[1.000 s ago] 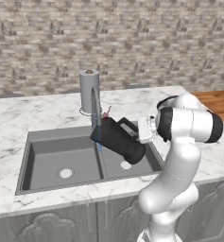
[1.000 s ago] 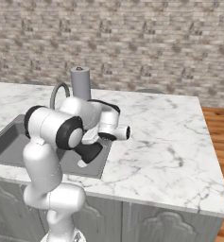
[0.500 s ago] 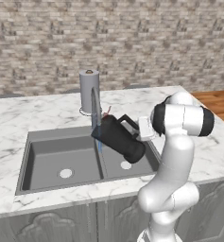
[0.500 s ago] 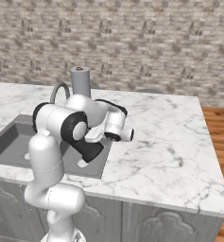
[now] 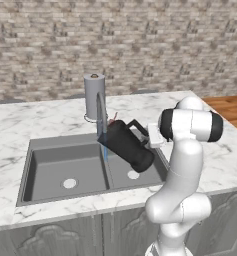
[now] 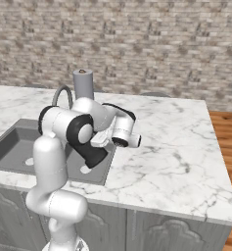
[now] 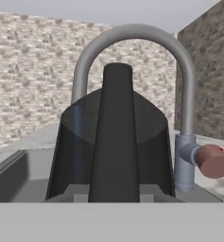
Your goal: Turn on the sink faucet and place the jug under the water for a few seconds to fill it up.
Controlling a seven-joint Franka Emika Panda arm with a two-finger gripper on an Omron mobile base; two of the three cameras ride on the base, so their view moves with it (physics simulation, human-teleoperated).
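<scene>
gripper (image 5: 149, 135) clamping on the jug (image 5: 127, 145) by its handle, jug tilting over the sink (image 5: 45, 172) right basin, mouth sitting under the sink faucet (image 5: 101, 111), water (image 5: 105, 150) running down by its mouth

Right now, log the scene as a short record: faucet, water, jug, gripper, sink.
faucet: sink faucet arches over the jug, reddish lever at its side
water: the water runs as a thin blue stream
jug: the jug is tilted, mouth toward the stream
gripper: gripper shut on the jug's handle
sink: the sink, double basin, below the jug
</scene>
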